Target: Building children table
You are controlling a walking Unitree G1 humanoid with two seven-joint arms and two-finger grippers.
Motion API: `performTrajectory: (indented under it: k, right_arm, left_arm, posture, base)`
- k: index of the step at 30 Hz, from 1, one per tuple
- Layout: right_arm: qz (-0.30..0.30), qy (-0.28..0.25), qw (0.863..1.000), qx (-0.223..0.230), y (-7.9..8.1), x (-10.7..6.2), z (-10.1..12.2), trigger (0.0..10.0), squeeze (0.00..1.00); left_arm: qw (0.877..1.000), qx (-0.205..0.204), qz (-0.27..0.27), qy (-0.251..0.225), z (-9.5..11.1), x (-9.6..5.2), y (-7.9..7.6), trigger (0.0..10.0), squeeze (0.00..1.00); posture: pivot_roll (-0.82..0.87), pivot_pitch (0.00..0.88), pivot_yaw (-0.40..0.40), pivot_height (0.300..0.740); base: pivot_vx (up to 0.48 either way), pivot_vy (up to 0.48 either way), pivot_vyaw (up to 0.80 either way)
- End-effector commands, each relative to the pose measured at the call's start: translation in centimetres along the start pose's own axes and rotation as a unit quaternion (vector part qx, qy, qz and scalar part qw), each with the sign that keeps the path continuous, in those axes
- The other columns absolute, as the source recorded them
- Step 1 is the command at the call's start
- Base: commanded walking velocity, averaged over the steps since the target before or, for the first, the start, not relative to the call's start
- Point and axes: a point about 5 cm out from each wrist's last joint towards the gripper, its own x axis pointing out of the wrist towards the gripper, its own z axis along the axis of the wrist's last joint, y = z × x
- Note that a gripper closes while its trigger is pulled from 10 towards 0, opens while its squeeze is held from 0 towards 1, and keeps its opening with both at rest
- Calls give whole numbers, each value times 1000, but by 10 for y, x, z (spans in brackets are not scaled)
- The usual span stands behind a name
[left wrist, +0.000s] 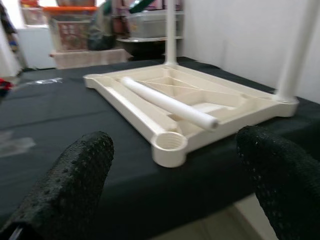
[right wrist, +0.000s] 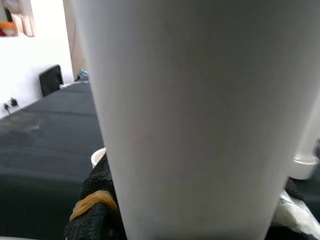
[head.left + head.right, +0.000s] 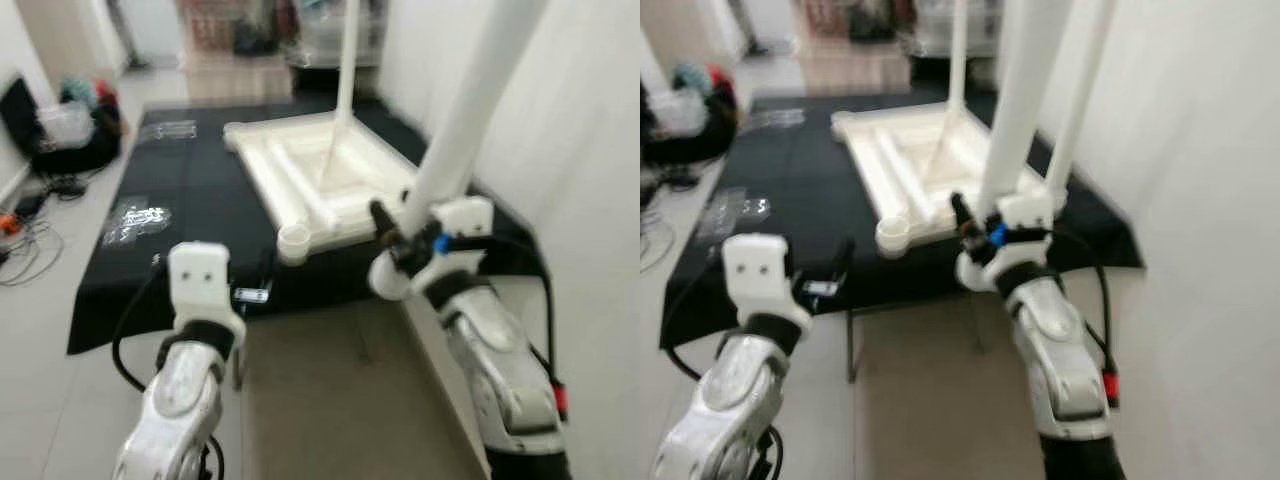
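While two legs already stand in the upturned tabletop on the black mat, right gripper is clamped on a third leg. Fourth leg lies loose inside; near corner socket empty. Left gripper spread wide, holding nothing. Roughly halfway.

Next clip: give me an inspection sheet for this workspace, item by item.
Surface: black mat on a table.
Job's things: cream tabletop upside down, two legs standing in it, loose leg lying inside, near corner socket empty.
Clutter: clear tape strips on the mat.
Grippers: right claw holds another white leg upright; left claw open, empty.
Cables: wires on the floor at left.
Surroundings: white wall at right; storage boxes behind.
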Motion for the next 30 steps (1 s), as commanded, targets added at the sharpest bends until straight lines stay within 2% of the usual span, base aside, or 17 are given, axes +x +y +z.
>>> performTrajectory:
  k: [1, 4, 5, 9, 14, 30]
  right_arm:
    - [16, -11, 1000, -14, 7, -8, 7, 10000, 0]
    - [18, -7, 1000, -17, 8, -11, 6, 10000, 0]
    - [17, -3, 1000, -18, 9, -14, 6, 10000, 0]
    - [15, -3, 1000, -16, 9, -15, 6, 10000, 0]
    - [21, 8, 1000, -18, 14, -19, 4, 10000, 0]
    - [41, 38, 998, -16, 26, -32, -7, 10000, 0]
  left_arm:
    - [1000, 0, 4, 16, -5, -8, -2, 10000, 0]
    - [1000, -3, 5, 20, -7, -10, -3, 10000, 0]
    - [999, -8, 4, 31, -10, -15, -8, 10000, 0]
    - [999, -7, 3, 33, -10, -17, -10, 10000, 0]
    - [999, 15, 8, 46, -15, -28, -11, 10000, 0]
    - [998, 17, 0, 59, -21, -35, -15, 10000, 0]
  posture:
    - [20, 115, -94, 740]
    - [20, 115, -94, 740]
    - [13, 121, -87, 740]
    - [13, 121, -87, 740]
    - [24, 123, -90, 740]
    - [24, 120, -76, 740]
  base:
    - [0, 0, 0]
    - [0, 0, 0]
    - [0, 0, -800]
    - [0, 0, -609]
    - [0, 0, 0]
    - [0, 0, 0]
